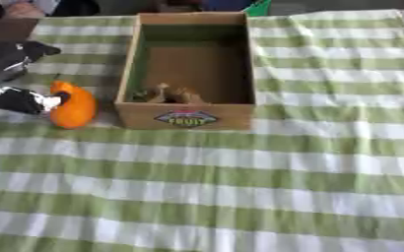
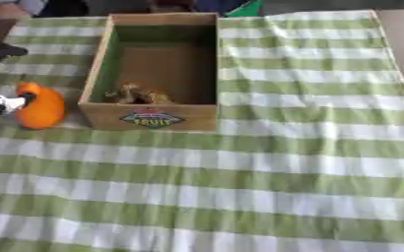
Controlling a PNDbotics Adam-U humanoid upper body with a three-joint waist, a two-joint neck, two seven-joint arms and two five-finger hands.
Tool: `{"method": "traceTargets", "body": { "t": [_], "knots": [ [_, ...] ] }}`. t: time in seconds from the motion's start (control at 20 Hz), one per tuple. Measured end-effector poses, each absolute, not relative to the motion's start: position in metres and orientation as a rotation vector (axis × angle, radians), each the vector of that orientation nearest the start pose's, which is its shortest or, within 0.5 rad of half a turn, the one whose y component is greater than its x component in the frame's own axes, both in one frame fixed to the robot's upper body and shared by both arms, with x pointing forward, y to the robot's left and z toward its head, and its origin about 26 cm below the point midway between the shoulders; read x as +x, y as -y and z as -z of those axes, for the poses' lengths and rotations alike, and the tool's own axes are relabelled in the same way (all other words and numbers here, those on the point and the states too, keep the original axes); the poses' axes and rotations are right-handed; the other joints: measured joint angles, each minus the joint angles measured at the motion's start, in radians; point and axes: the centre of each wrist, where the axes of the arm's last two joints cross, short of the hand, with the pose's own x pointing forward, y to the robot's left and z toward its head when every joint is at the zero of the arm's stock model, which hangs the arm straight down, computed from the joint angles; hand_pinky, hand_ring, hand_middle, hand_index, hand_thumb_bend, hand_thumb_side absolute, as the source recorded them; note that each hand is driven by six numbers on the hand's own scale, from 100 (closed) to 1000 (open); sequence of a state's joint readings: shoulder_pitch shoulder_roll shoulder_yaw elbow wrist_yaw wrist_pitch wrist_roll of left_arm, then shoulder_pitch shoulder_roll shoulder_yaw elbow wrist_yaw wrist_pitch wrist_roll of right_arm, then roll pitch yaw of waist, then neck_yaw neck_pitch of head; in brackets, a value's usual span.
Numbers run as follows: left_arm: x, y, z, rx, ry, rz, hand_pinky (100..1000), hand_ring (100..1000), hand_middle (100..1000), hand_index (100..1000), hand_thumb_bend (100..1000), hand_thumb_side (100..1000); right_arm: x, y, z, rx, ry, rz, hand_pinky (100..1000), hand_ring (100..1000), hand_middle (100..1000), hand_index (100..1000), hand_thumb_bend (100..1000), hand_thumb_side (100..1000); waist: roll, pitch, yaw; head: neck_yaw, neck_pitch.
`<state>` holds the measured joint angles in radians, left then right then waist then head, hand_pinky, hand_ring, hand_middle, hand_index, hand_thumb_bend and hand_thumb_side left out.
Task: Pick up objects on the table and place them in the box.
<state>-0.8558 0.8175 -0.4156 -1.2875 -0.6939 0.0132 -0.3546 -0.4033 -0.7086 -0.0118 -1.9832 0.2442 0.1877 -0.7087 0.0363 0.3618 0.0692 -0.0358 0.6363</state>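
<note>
Left eye view: left hand [image 1: 20, 101] fingers touching smooth rounded orange object [image 1: 74, 107].

A table [image 1: 326, 162] under a green-and-white striped cloth [image 1: 205, 197] fills the view. Just right of the left hand [image 1: 20, 101], an orange object [image 1: 74, 107] sits on the cloth, touching the fingertips. Beyond it, further right of the hand, an open cardboard box [image 1: 186, 118] stands on the cloth, something small and brownish [image 1: 167, 94] inside.
</note>
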Motion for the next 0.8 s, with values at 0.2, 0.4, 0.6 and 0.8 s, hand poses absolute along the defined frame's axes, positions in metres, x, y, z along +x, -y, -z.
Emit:
{"method": "traceTargets", "body": {
  "t": [0.2, 0.4, 0.6, 0.8],
  "knots": [
    [0.425, -0.313, -0.255, 1.064, 1.288, 1.548, 873, 888, 839, 944, 363, 642, 0.3, 0.304, -0.268, 1.634, -3.243, -0.078, 715, 703, 682, 818, 100, 773, 0.002, 0.004, -0.002, 0.003, -0.004],
    [0.426, -0.309, -0.257, 0.969, 1.273, 1.544, 852, 857, 778, 857, 340, 632, 0.3, 0.304, -0.267, 1.65, -3.235, -0.108, 714, 700, 681, 817, 100, 772, 0.005, 0.008, -0.003, 0.004, -0.004],
    [0.427, -0.307, -0.261, 0.873, 1.259, 1.543, 837, 837, 747, 804, 297, 621, 0.3, 0.303, -0.266, 1.653, -3.236, -0.133, 713, 698, 679, 812, 100, 771, 0.007, 0.008, -0.002, 0.004, -0.004],
    [0.426, -0.307, -0.265, 0.812, 1.223, 1.544, 826, 822, 727, 781, 260, 622, 0.3, 0.303, -0.266, 1.652, -3.232, -0.152, 712, 695, 676, 810, 100, 774, 0.008, 0.008, -0.002, 0.004, -0.005]
  ]
}}
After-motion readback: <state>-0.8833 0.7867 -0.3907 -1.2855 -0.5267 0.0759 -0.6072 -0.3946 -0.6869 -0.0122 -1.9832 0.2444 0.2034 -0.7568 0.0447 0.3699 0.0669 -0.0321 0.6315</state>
